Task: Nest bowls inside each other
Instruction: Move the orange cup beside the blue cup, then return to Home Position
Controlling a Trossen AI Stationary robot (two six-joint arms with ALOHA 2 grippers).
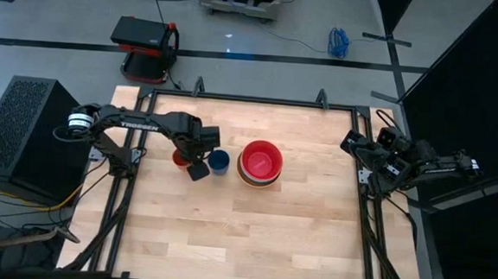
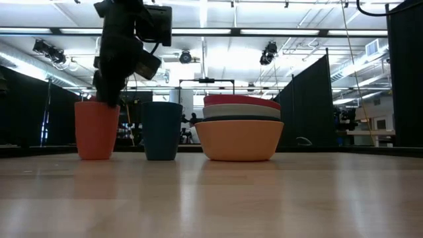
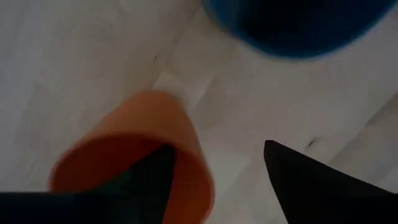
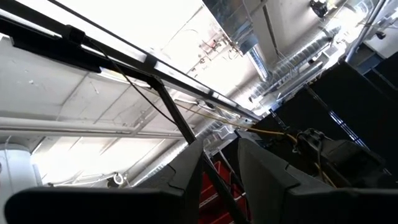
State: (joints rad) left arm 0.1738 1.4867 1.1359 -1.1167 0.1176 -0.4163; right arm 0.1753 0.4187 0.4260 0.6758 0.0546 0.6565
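The bowls stand nested in one stack (image 1: 260, 164) at mid-table: red on top (image 2: 241, 100), then white, dark teal, and orange (image 2: 239, 140) at the bottom on the wood. Left of the stack stand a dark blue cup (image 2: 162, 130) and an orange cup (image 2: 96, 129), both upright. My left gripper (image 3: 217, 149) hangs open over the orange cup (image 3: 155, 143), pointing down. One finger is above the cup's mouth and the other is outside its wall, with no touch showing. My right gripper (image 4: 221, 144) waits at the table's right edge, raised and open, and holds nothing.
The two cups stand close together just left of the bowl stack. Bare wood (image 1: 252, 235) lies toward the near edge. A black frame rail (image 1: 260, 99) runs along the table's far edge, and a red-and-black case (image 1: 146, 47) sits on the floor beyond it.
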